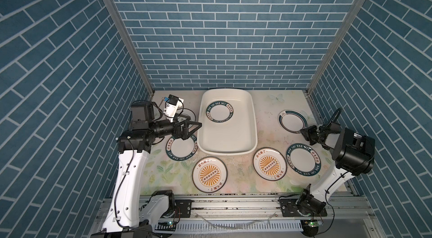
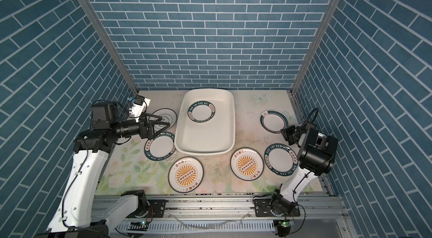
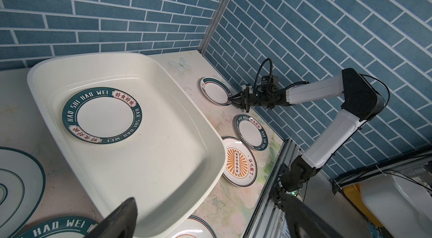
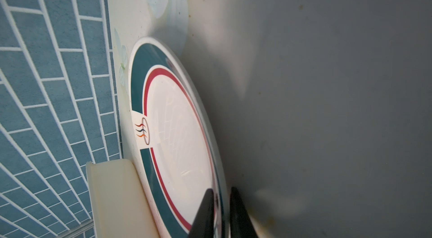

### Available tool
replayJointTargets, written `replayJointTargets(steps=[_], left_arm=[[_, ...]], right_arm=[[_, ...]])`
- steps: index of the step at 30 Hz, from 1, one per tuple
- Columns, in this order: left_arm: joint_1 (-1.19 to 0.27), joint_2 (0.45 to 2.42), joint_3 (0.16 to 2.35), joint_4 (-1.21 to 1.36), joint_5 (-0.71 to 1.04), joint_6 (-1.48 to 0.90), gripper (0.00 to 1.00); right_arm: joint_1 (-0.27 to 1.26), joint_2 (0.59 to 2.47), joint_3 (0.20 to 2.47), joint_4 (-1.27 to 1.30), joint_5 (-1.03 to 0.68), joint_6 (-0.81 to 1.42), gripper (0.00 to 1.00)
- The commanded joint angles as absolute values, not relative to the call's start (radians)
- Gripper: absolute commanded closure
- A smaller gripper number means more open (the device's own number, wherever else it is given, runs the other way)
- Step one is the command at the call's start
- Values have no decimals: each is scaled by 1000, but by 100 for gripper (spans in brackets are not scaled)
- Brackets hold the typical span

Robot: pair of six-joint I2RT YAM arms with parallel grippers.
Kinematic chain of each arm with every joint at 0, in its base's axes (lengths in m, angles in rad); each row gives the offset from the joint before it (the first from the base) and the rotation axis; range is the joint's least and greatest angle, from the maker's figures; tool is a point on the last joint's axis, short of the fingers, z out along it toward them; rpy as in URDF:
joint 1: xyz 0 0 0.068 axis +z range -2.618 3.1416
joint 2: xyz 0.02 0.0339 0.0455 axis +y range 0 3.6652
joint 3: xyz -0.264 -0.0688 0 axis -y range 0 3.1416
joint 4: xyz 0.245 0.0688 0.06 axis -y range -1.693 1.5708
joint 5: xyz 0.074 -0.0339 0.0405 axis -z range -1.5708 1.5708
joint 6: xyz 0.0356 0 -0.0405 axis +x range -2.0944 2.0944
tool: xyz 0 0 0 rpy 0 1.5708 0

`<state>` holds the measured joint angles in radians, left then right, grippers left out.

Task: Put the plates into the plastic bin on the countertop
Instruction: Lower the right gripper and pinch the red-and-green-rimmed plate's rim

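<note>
My right gripper [image 1: 303, 131] [image 4: 222, 211] is shut on the near rim of a white plate with a green and red ring [image 1: 293, 120] [image 4: 177, 131] at the back right of the countertop [image 1: 233, 178]. The plastic bin [image 1: 252, 117] [image 3: 210, 136] holds one green lettered plate [image 1: 219, 113] [image 3: 102, 115]. My left gripper [image 1: 195, 122] [image 3: 210, 225] hangs open beside the bin's left rim, above a black-ringed plate [image 1: 190, 114] and a lettered plate [image 1: 182, 149]. Two sunburst plates [image 1: 209, 174] [image 1: 269, 163] and another lettered plate [image 1: 304, 158] lie in front.
Blue brick walls close in the back and both sides, with metal posts in the corners. An aluminium rail [image 1: 233, 204] carrying both arm bases runs along the front edge. The bin sits close to the back wall.
</note>
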<state>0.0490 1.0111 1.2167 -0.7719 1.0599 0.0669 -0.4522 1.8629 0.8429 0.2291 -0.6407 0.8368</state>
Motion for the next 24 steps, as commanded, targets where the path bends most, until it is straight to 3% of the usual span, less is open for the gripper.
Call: replayJointTargets(steps=[1, 10, 24], left_arm=[[52, 1012, 1218, -767, 1074, 69, 0], [52, 1009, 1215, -765, 1074, 70, 0], [52, 1002, 1216, -759, 1058, 62, 0]], right_arm=[[-455, 1885, 841, 223, -638, 850, 87], [-454, 1879, 831, 273, -661, 884, 95], [-452, 1761, 815, 348, -690, 954, 99]])
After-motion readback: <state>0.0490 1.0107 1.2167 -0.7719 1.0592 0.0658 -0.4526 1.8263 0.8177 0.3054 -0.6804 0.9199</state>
